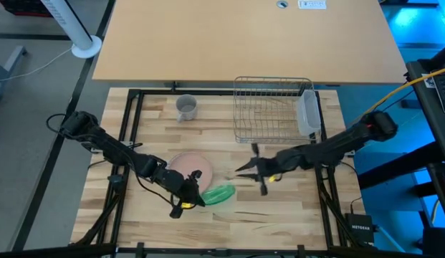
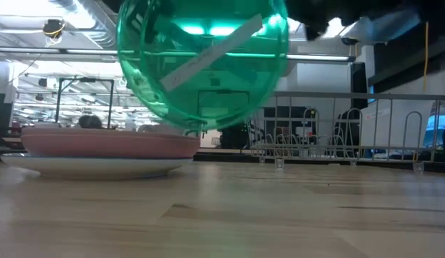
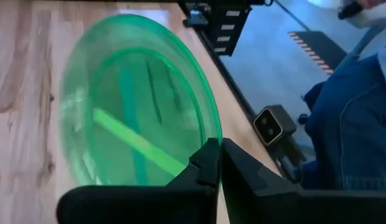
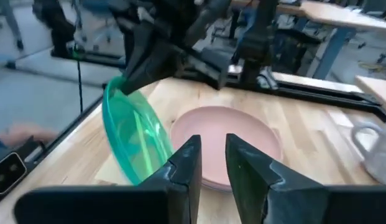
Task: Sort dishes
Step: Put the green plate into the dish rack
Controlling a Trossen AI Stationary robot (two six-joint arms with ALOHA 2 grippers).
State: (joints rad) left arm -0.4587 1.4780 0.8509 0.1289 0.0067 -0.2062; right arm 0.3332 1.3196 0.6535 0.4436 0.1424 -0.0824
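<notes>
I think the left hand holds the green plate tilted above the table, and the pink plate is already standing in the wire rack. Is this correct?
Not quite. The left hand does hold the green plate tilted above the table, but the pink plate is not in the wire rack. It lies flat on the table, on top of a white plate, as the low view shows.

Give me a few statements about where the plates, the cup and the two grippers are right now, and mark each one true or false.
1. The left gripper holds the green plate tilted off the table. True.
2. The pink plate stands in the dish rack. False: it lies flat on the table, stacked on a white plate.
3. The grey cup sits on the table beside the rack. True.
4. The right gripper grips the green plate. False: it is open and apart from the plate.
</notes>
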